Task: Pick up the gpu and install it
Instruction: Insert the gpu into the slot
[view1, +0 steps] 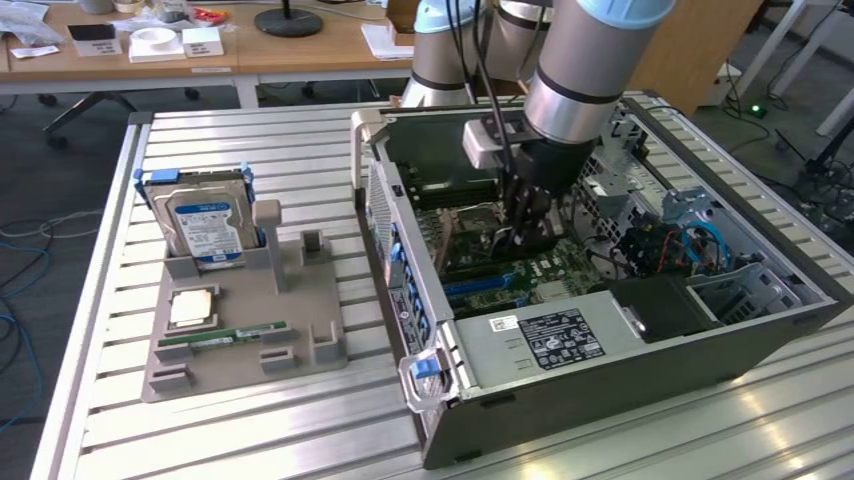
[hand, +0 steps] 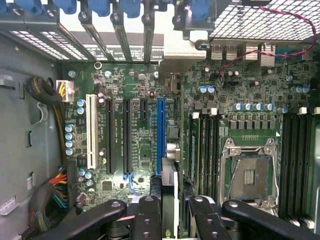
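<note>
My gripper (view1: 527, 232) hangs inside the open computer case (view1: 667, 345), low over the motherboard (view1: 534, 275). It is shut on the gpu (hand: 170, 177), a thin dark card seen edge-on between the black fingers (hand: 149, 212) in the wrist view. The card stands upright and runs alongside the long blue expansion slot (hand: 160, 135), very close to it; I cannot tell whether it touches the slot. In the exterior view the gpu (view1: 537, 240) shows as a dark slab just below the fingers.
Black slots (hand: 118, 135) and a white slot (hand: 91, 131) lie beside the blue one, and the CPU socket (hand: 248, 175) on its other side. On the exterior view's left, a grey holder (view1: 240, 330) carries a hard drive (view1: 203, 225), a chip and a RAM stick (view1: 220, 338).
</note>
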